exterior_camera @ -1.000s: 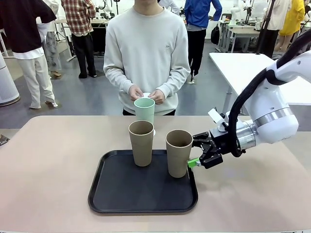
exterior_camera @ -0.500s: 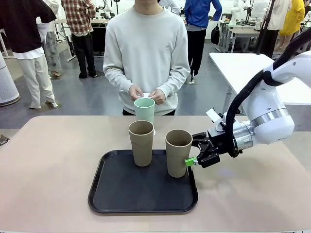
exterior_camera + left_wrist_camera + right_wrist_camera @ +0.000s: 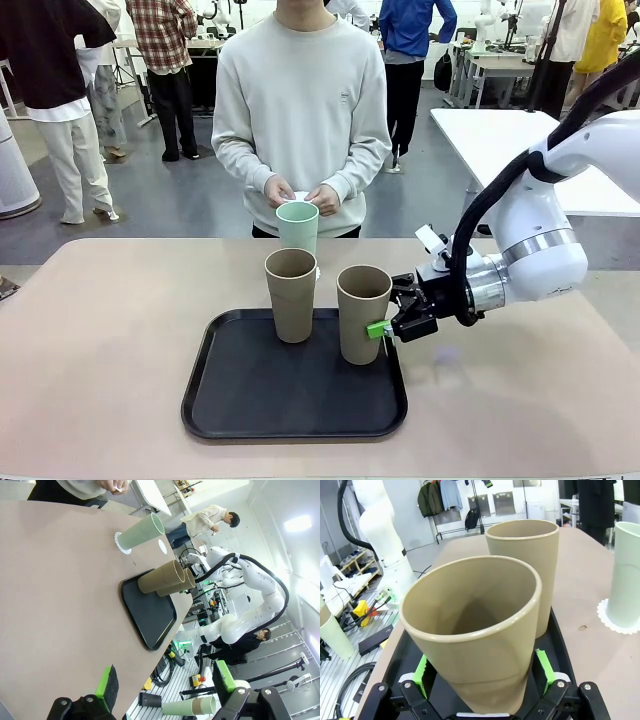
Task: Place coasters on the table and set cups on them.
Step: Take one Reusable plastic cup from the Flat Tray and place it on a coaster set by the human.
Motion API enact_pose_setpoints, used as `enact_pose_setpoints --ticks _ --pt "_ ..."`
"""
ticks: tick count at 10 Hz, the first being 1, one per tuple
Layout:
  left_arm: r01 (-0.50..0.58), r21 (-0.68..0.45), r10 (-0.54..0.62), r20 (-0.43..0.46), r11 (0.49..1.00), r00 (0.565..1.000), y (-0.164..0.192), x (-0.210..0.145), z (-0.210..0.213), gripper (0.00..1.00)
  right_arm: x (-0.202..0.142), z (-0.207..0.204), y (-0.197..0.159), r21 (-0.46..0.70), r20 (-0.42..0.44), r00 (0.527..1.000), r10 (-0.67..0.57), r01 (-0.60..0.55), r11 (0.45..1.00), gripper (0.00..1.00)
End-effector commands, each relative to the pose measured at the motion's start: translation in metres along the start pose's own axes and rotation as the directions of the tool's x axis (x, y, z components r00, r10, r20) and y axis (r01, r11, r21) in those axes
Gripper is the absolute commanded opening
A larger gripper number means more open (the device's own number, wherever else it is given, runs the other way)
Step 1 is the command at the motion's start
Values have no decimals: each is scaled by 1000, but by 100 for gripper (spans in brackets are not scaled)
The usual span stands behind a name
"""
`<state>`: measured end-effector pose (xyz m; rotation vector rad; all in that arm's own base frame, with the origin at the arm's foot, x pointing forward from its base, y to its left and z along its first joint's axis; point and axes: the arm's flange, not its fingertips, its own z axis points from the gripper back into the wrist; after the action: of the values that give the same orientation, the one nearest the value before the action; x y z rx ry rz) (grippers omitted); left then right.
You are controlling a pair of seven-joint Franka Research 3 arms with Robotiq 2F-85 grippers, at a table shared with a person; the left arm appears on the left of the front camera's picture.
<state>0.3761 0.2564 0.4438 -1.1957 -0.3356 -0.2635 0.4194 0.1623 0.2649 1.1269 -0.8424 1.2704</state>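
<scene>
Right gripper (image 3: 380,328) has slid left; its wide jaws now straddle the right tan cup (image 3: 363,315) on the tray (image 3: 290,400).
Cup stands upright, mouth up, matte and tapered, at the black tray's right side, green pads flanking its lower wall. Second tan cup (image 3: 291,295) stands left; mint cup (image 3: 297,228) sits on a lacy white coaster (image 3: 615,625) on the beige table (image 3: 100,350) beyond. Left gripper (image 3: 165,682) gapes wide, holding nothing.

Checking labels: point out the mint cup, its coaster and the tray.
Mint cup (image 3: 297,230), front view, middle of its side wall.
Coaster (image 3: 606,619), right wrist view, scalloped edge showing beside the cup.
Tray (image 3: 260,392), front view, bare floor near its front.
</scene>
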Motion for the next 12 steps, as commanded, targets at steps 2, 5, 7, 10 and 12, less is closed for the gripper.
enact_pose_setpoints --ticks 2,5,7,10,12 --pt "2 -2 -2 -3 1000 1000 -2 0 2 100 -1 -12 -8 -15 26 1000 3 -3 1000 100" --pt "2 -2 -2 -3 1000 1000 -2 0 2 100 -3 -20 -10 -2 25 1000 1 -1 1000 100" --pt "2 -2 -2 -3 1000 1000 -2 0 2 100 -3 -22 -11 20 21 1000 4 -4 1000 100" --pt "2 -2 -2 -3 1000 1000 -2 0 2 100 0 -17 -4 42 20 1000 18 -19 999 0" --pt "2 -2 -2 -3 1000 1000 -2 0 2 100 11 -10 10 26 19 1000 4 -4 1000 0"
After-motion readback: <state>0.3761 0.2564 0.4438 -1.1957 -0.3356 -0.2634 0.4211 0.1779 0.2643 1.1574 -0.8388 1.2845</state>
